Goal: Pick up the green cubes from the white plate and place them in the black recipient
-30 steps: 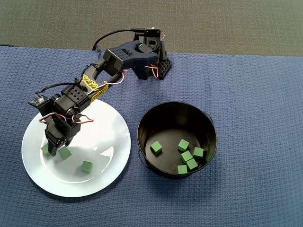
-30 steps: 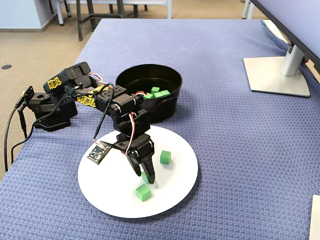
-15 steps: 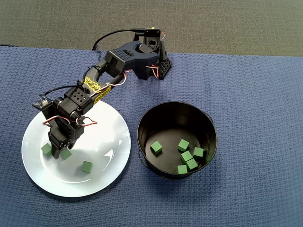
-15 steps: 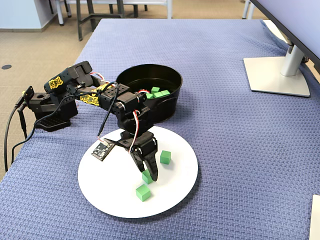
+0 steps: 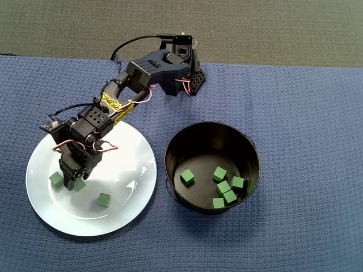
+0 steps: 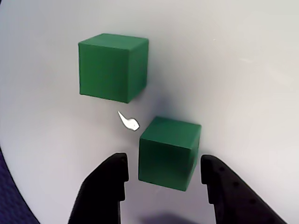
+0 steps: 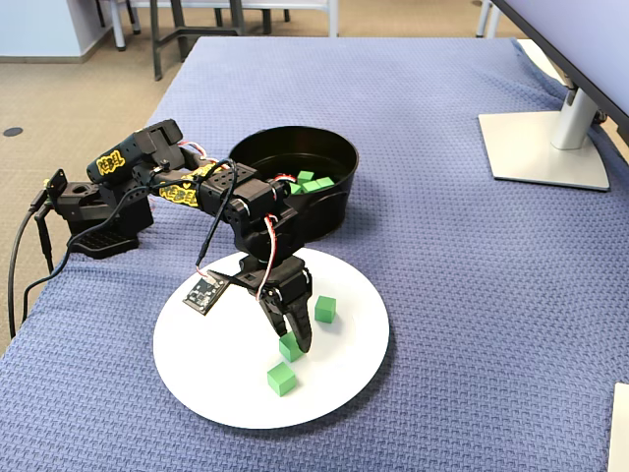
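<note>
- Gripper (image 6: pixel 163 175) down over the white plate (image 5: pixel 122 158), jaws parted, one green cube (image 6: pixel 169 151) sitting between the two fingertips with a visible gap on each side in the wrist view; released, not clamped on it.
- Same gripper (image 5: pixel 72 185) seen from overhead at the left part of the plate, fingers pointing down at that cube (image 5: pixel 79 183); in the fixed view (image 7: pixel 298 341) tips right at the cube (image 7: pixel 289 347) on the plate (image 7: pixel 349 359).
- Second green cube (image 6: pixel 112 66) ahead of the gripper and off to the left in the wrist view, apart from the first, flat on the plate (image 6: pixel 233 70); overhead, just left of the fingers (image 5: pixel 56 179).
- Third green cube (image 5: pixel 104 199) on the plate, near the gripper, to its right and toward the bottom edge in the overhead view; in the fixed view the loose cubes lie at (image 7: pixel 281 379) and (image 7: pixel 325 310).
- Small bright glint on the plate's glossy face between the two cubes in the wrist view.
- Black pot (image 5: pixel 249 148) well to the right of the gripper overhead, beside the plate, upright on the blue woven cloth (image 5: pixel 306 113) over the surface; six more green cubes (image 5: pixel 187 177) lying on its floor, five bunched at the right, one apart at the left.
- In the fixed view, pot (image 7: pixel 329 211) behind the gripper, some of its cubes (image 7: pixel 306 178) showing over the rim.
- Arm base (image 5: pixel 180 71) at the far edge of the cloth overhead, behind the gripper.
- Grey monitor stand (image 7: pixel 543 147) far off to the right in the fixed view.
</note>
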